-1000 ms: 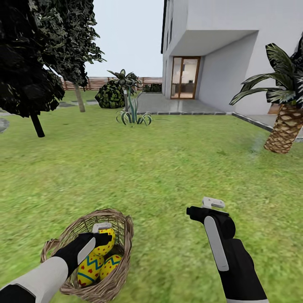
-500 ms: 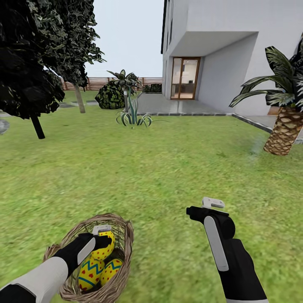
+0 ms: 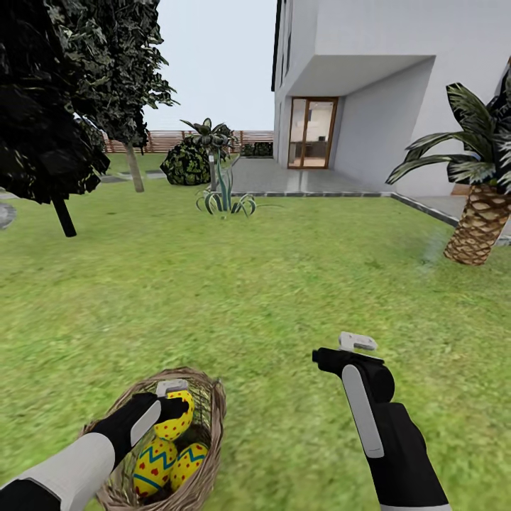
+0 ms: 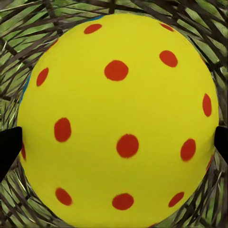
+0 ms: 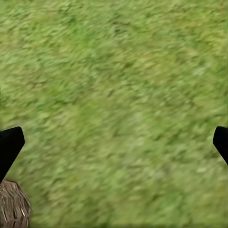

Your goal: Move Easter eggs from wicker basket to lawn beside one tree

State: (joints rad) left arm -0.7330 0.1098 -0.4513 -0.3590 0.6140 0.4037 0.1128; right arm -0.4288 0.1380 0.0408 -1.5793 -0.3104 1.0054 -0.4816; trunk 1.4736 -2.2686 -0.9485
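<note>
The wicker basket (image 3: 207, 415) stands on the lawn (image 3: 270, 284) at the near left. Three yellow Easter eggs with red dots lie in it. My left gripper (image 3: 174, 402) reaches into the basket and is open, with one finger on each side of the top egg (image 3: 176, 420). That egg (image 4: 118, 118) sits close up between the black fingertips (image 4: 9, 147). The other two eggs (image 3: 153, 458) (image 3: 187, 461) lie lower in the basket. My right gripper (image 3: 349, 349) hangs open over bare grass to the right of the basket. A tree (image 3: 133, 167) with a pale trunk stands far off at the back left.
A thin dark-trunked tree (image 3: 64, 216) stands at the left and a palm (image 3: 479, 231) at the right. A spiky plant (image 3: 226, 199) and a dark bush (image 3: 186, 162) are at mid distance, with the paved patio (image 3: 298, 177) and house (image 3: 383, 78) behind. The basket's edge (image 5: 12, 206) shows in the right wrist view.
The whole picture has slid slightly, so the camera moved. The left gripper stays at the top egg in the basket. The right arm holds its pose.
</note>
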